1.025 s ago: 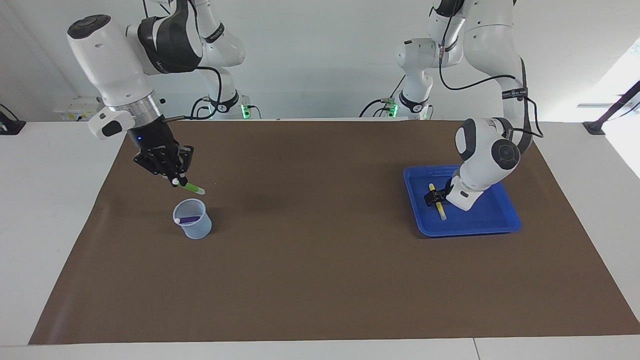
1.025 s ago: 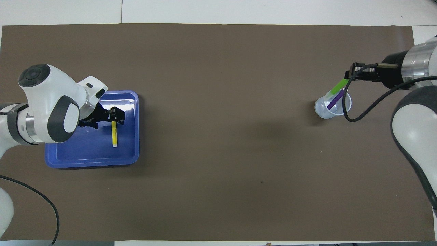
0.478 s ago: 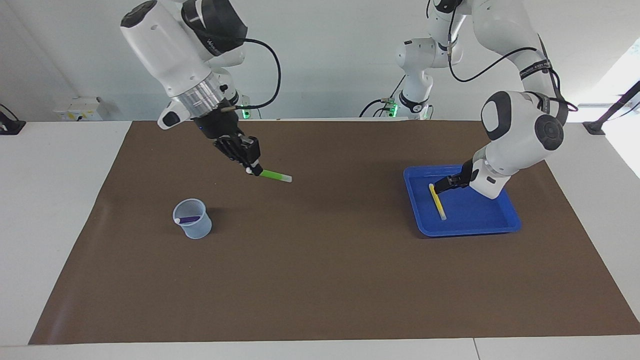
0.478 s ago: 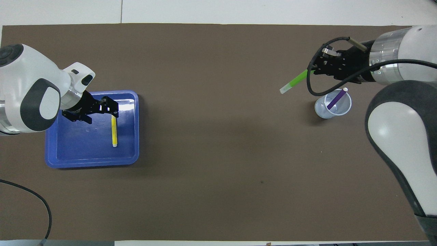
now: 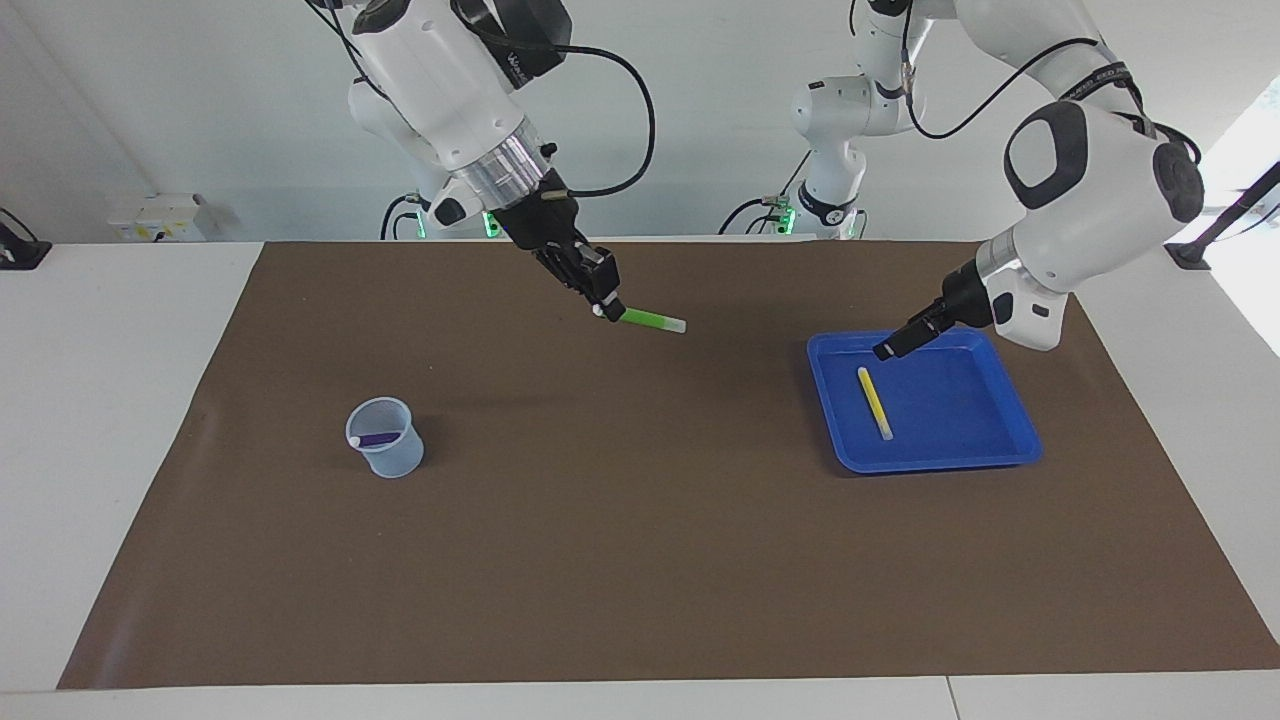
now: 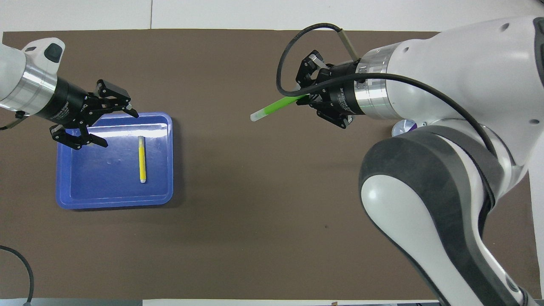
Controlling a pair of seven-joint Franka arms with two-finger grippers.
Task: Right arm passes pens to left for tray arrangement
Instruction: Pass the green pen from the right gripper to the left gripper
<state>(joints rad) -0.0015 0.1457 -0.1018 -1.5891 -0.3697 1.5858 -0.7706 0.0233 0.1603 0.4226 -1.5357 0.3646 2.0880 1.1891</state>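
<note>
Right gripper (image 5: 607, 306): hanging in the air over the middle of the brown mat (image 5: 640, 560), fingers pinching one end of the green pen (image 5: 652, 320), which is jutting out nearly level toward the left arm's end of the table.

Left gripper (image 6: 114, 127): hovering over the blue tray (image 5: 1010, 445) at its edge farther from the robots, fingers spread wide, gripping nothing.

Yellow pen (image 6: 142, 159): lying flat in the tray, apart from the left gripper.

Purple pen (image 5: 377, 438): leaning inside the translucent cup (image 5: 392, 455), which is standing upright on the mat toward the right arm's end.
</note>
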